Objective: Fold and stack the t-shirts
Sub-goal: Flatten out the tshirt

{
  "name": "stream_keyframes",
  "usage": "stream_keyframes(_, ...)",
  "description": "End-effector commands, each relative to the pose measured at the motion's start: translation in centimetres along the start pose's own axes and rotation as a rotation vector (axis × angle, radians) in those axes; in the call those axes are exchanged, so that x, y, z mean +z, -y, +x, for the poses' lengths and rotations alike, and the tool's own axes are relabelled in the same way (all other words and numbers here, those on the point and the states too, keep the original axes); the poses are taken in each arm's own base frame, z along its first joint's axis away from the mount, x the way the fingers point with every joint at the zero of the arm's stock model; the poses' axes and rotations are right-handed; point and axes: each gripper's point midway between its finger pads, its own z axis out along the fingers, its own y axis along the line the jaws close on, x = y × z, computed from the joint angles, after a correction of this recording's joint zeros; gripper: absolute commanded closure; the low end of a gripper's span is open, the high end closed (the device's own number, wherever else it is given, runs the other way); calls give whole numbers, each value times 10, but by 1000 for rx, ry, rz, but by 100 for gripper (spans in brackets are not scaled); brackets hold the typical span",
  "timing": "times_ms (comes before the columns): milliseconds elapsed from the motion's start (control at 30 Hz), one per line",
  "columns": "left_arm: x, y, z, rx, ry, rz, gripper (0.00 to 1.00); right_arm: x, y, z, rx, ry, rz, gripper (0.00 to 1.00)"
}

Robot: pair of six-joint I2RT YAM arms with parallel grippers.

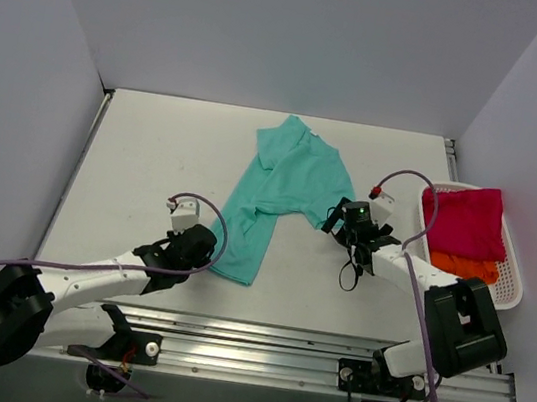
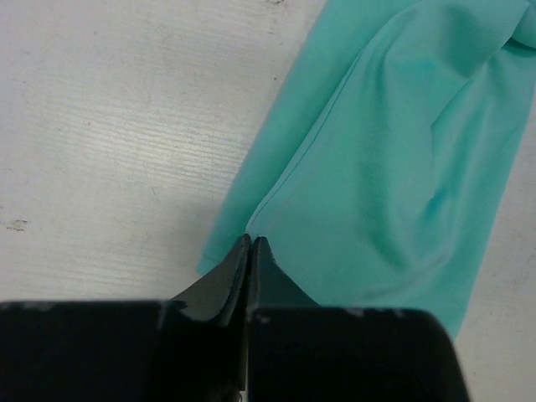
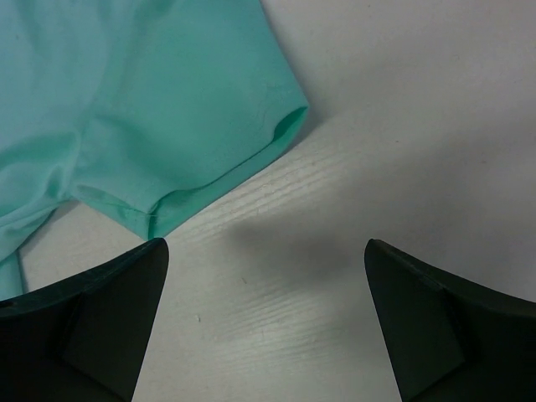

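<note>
Your left pincer point(image 2: 250, 243) is shut on the near hem corner of the shirt point(image 1: 285, 188), which stretches away toward the far right. Your right pincer point(image 3: 266, 244), wide, waits just beside its sleeve point(image 3: 276, 126).

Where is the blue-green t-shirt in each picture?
Top external: the teal t-shirt lies mid-table, between both arms.
Left wrist: it fills the right side, its edge at the shut left gripper.
Right wrist: it is at the top left, its sleeve ahead of the open right gripper.
Shared landmark: the white table.
</note>
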Motion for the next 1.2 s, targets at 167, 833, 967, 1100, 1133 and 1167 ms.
stream_keyframes(167,-6,12,-14,-15,52,71,98,23,-11,-26,28,41,80,1)
stream_keyframes(833,-10,13,-16,-16,58,97,98,87,11,-20,40,-11,156,33)
stream_keyframes(967,-10,12,-16,-13,57,92,98,87,9,-16,34,-34,145,80)
stream_keyframes(1100,-10,11,-16,-16,63,88,98,83,8,-15,32,-45,131,100)
stream_keyframes(1133,-9,11,-16,-14,62,85,98,81,9,-14,34,-45,131,100)
stream_keyframes(1167,-10,10,-17,-15,65,82,98,80,8,-15,35,-43,128,100)
